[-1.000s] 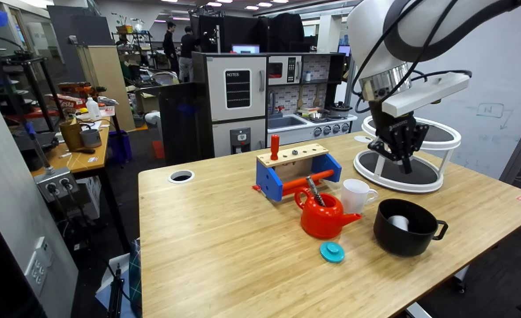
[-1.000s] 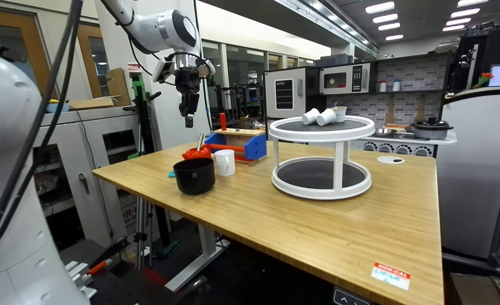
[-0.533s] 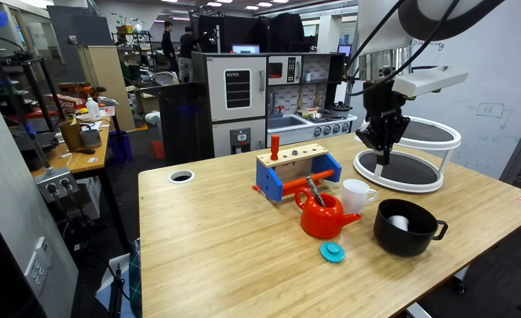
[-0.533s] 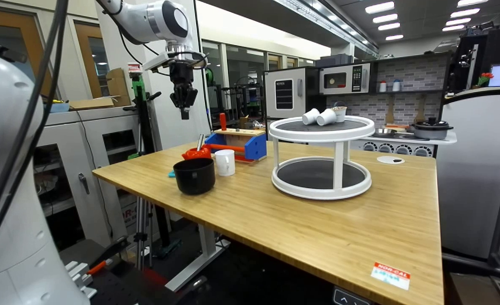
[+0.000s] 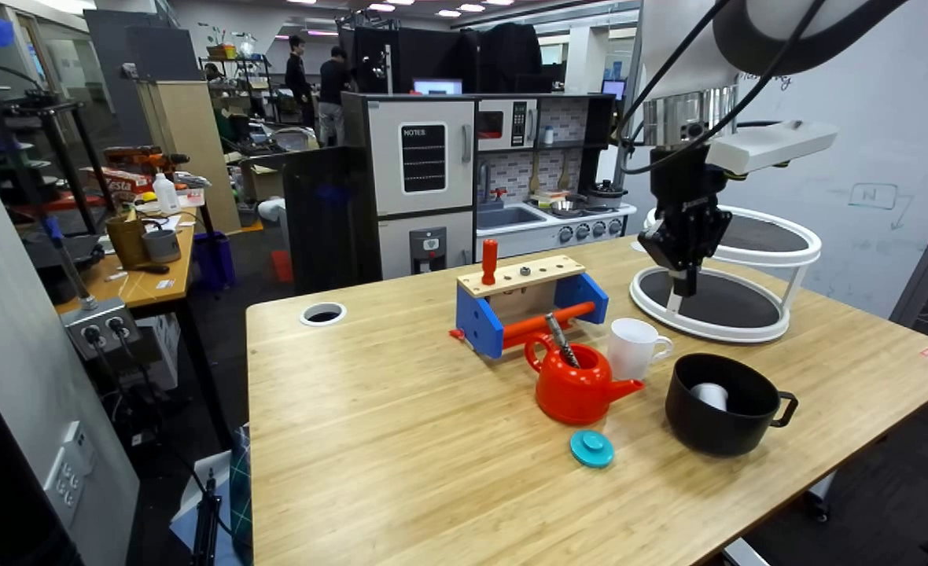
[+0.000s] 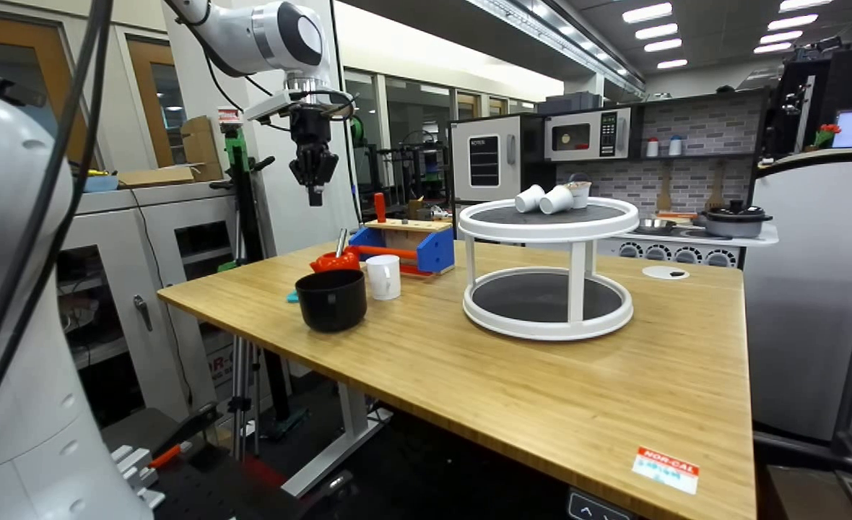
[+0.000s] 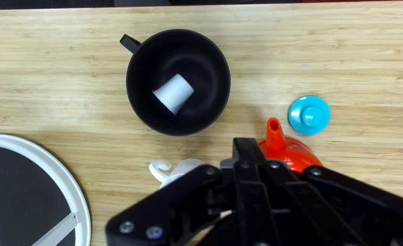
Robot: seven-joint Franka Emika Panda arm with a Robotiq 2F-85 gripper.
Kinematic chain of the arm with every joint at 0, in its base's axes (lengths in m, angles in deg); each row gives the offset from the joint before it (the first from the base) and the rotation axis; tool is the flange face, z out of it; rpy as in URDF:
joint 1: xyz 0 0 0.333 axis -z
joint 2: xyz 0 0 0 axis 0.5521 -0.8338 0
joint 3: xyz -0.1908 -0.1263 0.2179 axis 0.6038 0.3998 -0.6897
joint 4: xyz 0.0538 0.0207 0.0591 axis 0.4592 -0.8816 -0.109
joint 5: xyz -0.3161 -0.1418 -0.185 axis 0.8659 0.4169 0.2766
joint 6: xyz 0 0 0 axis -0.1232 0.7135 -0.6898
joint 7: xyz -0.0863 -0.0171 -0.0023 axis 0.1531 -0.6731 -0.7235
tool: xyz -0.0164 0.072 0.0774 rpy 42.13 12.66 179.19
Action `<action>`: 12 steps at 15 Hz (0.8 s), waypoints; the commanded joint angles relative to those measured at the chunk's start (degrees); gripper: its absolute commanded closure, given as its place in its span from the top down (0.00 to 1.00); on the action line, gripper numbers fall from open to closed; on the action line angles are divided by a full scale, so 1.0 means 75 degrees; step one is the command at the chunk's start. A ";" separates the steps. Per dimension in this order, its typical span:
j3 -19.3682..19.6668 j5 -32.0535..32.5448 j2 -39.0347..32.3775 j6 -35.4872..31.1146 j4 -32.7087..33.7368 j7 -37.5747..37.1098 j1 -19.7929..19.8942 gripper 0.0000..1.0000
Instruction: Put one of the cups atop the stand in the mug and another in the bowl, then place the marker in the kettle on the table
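Claw (image 7: 245, 149) pinched together; I see cup (image 7: 174, 94) sideways in bowl (image 7: 203, 61), wrist-view upper center; marker (image 5: 561, 339) leaning in kettle (image 5: 572, 401), mid-frame in both exterior views.

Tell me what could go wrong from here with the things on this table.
The marker juts at a tilt from the kettle, so a low pass of the shut claw might knock it out.

Two white cups appear to lie on their sides atop the stand; a bump could set them rolling.

The mug stands close beside the kettle, so nudging one could shift the other.
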 commanded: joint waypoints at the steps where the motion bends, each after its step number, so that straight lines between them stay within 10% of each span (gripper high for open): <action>1: -0.0016 0.0007 -0.0024 0.0103 -0.0009 -0.0064 0.0087 0.28; 4: 0.0085 0.0249 -0.0318 0.0575 0.0121 -0.0623 0.0089 0.47; 5: 0.0139 0.0417 -0.0521 0.0923 0.0264 -0.1002 0.0075 0.12; 12: -0.0037 0.0997 -0.1589 0.1519 0.1884 -0.0816 -0.0462 0.04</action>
